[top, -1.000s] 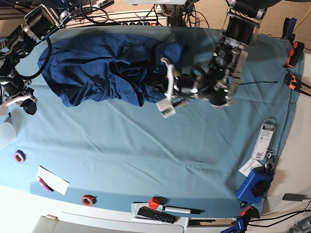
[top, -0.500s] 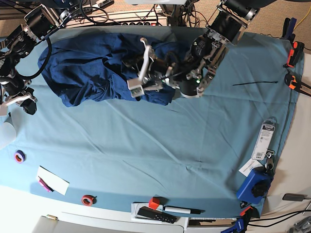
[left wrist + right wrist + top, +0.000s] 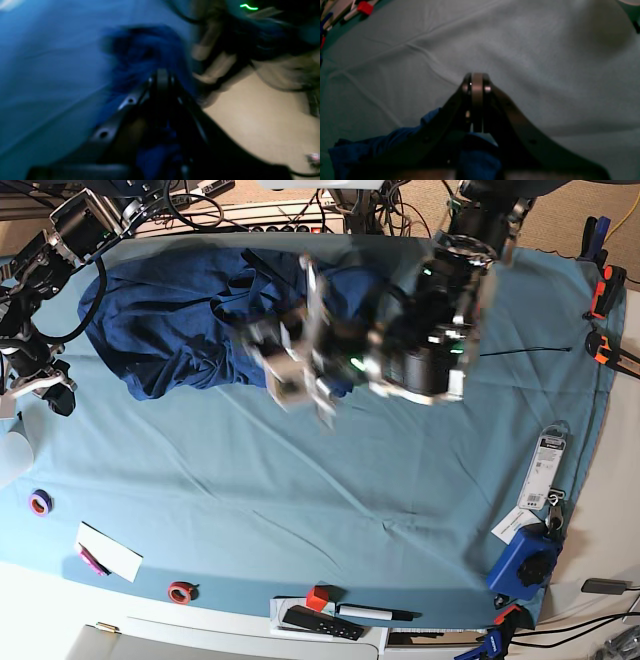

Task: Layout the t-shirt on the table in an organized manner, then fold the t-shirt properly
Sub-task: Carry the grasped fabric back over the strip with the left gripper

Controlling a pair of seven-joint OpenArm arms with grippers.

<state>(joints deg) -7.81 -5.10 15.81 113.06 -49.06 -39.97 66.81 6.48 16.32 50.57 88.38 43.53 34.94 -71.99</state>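
Near edge: a red cube [image 3: 317, 597], a black marker [image 3: 375, 613] and a white card [image 3: 109, 551] lie along the front of the counter [image 3: 300, 500].
Counter: teal cloth, faintly creased, bare across its middle.
Left end effector [image 3: 300, 375]: motion-blurred over the middle of the counter; fingers pressed together, dark blue fabric caught between them in the wrist view.
Right end effector [image 3: 476, 82]: at the counter's left edge in the base view, fingers pressed together; blue cloth on the counter below them.
T-shirt [image 3: 180, 315]: navy, crumpled in a heap at the far left, one part drawn toward the left end effector.
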